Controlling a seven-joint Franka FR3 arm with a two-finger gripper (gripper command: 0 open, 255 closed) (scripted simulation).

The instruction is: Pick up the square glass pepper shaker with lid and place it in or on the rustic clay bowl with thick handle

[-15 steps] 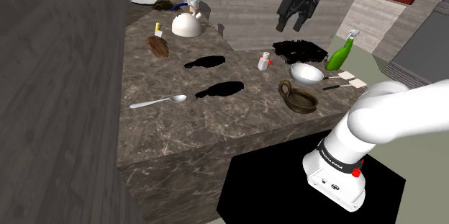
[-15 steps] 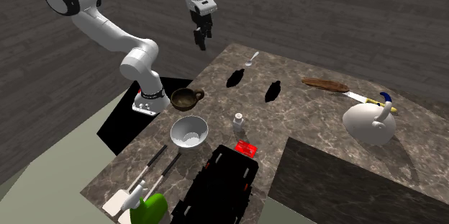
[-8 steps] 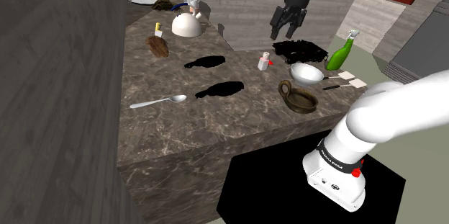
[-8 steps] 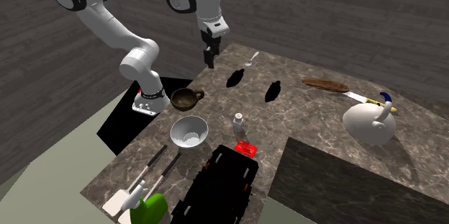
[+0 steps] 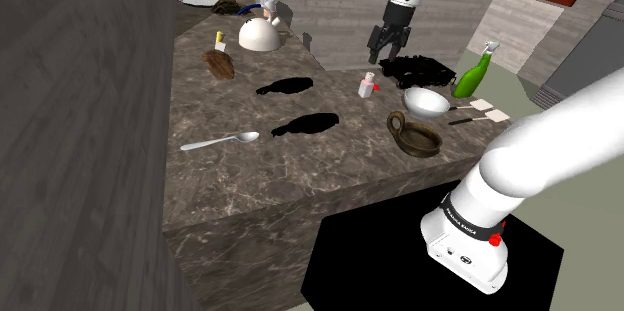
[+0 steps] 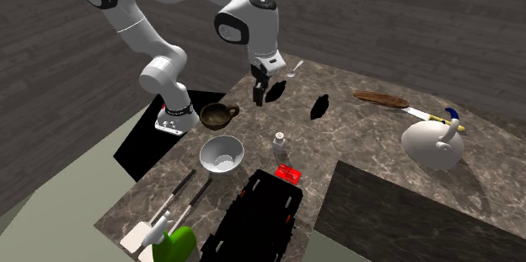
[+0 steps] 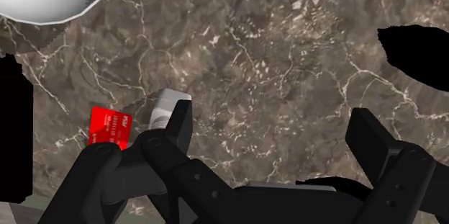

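Well, the pepper shaker (image 5: 368,84) stands upright, its long axis vertical.

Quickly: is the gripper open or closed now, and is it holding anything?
Gripper: open, holding nothing; the pepper shaker stands on the counter, not grasped.
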